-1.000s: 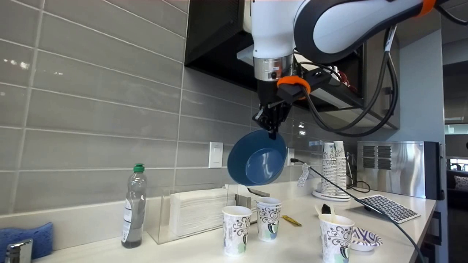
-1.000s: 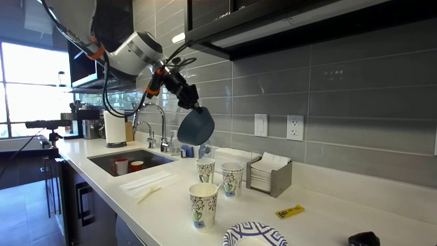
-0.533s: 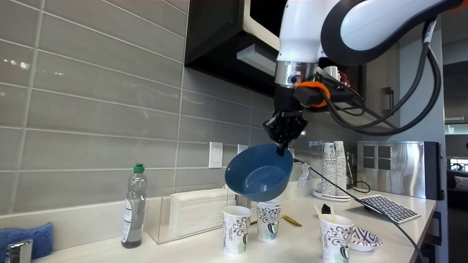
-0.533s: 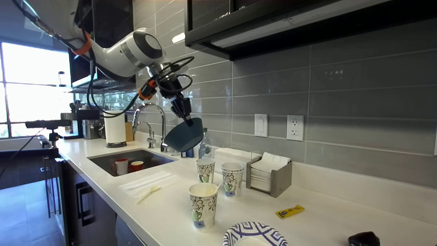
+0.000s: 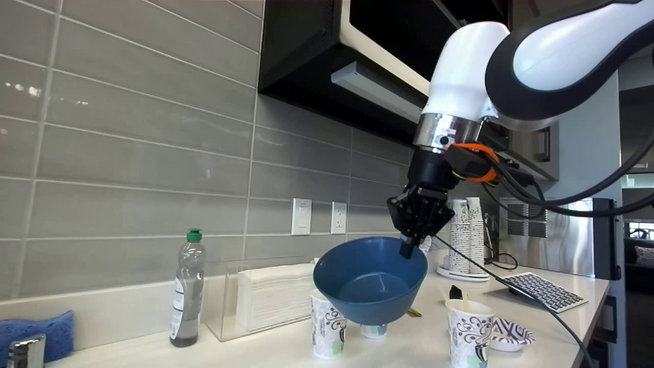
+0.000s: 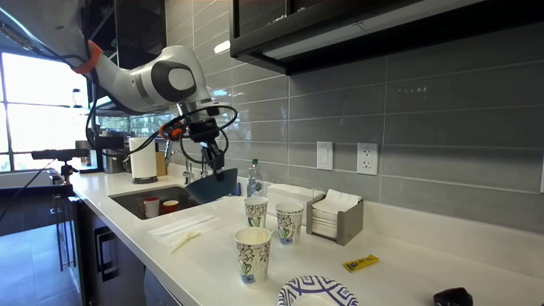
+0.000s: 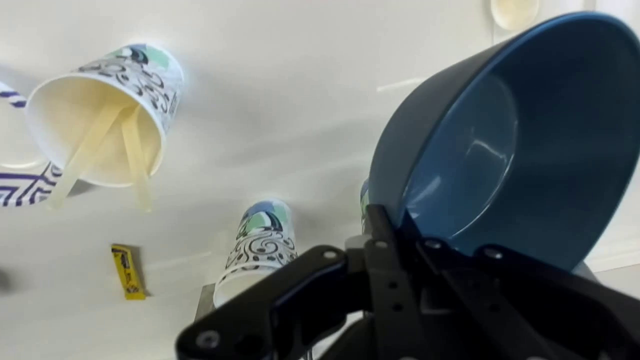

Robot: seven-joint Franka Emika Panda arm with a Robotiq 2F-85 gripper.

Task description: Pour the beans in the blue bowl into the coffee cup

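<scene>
- The blue bowl [image 5: 373,286] is in the air above the table [image 6: 403,263]; in an exterior view its opening tips toward the camera as a wide oval, outer wall showing as a curved band below.
- Inside: smooth, darker walls, round floor a lighter shade with a clear edge.
- Wrist view: pale light streaks on the bowl's floor, thin brighter line along the rim, outside wall duller and greyer.
- Side-on in an exterior view: dark teal, wall narrowing toward the base, rim sloping down to the left; overlaps part of the sink [image 6: 127,203].
- Black tool [image 7: 395,222] clamped on the bowl's wall at the rim, a finger on each side.
- Swirl-patterned paper cup [image 6: 253,261], upright, two pale sticks [image 7: 134,150] in it.
- Similar doubled paper cup [image 6: 290,225] and single paper cup [image 5: 327,329], upright, near each other; bowl hides parts of both in that exterior view.
- Can't tell which cup the task means; bowl much wider than any.
- Also on table: yellow packet [image 6: 360,263], purple-patterned dish [image 6: 293,291], green-capped bottle [image 5: 190,296], metal napkin holder [image 6: 352,227].
</scene>
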